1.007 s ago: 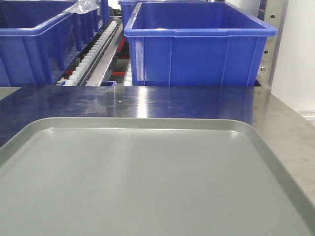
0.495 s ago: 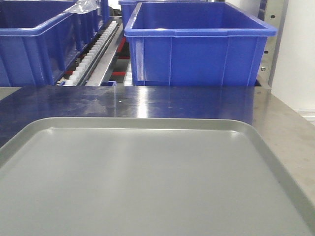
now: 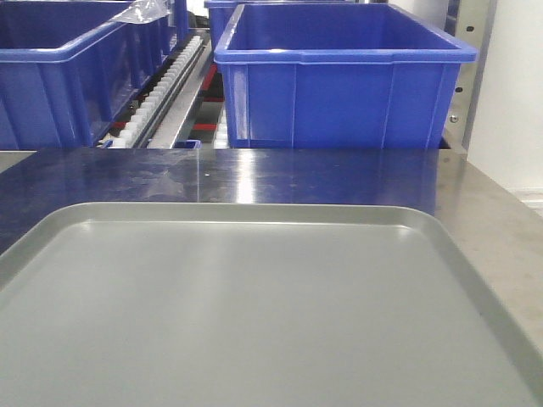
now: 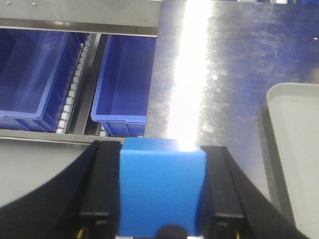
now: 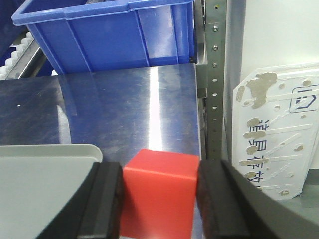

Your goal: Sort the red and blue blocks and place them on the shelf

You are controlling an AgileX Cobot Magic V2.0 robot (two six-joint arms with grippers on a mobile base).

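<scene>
**Each gripper holds one cube above the steel tabletop**

On my left wrist camera, the left gripper is clamped on the blue block. Its black fingers press the block's left and right sides. The block is a plain, matte, bright blue cube. As a cube it has no long axis. One flat face points squarely at the camera, with its top edge level. Beneath it lie the shiny steel tabletop, one corner of the grey tray, and two blue bins on a lower tier of the shelf.

On my right wrist camera, the right gripper grips the red block in the same way, side to side. This cube is matte red and equally plain. It is turned slightly, so I see its front face and a slanted upper face. It hangs over the tabletop's right edge, just beside the tray's corner and near a perforated shelf upright.

The front camera shows the tray's rim, more blue bins, and a white roller track.
</scene>
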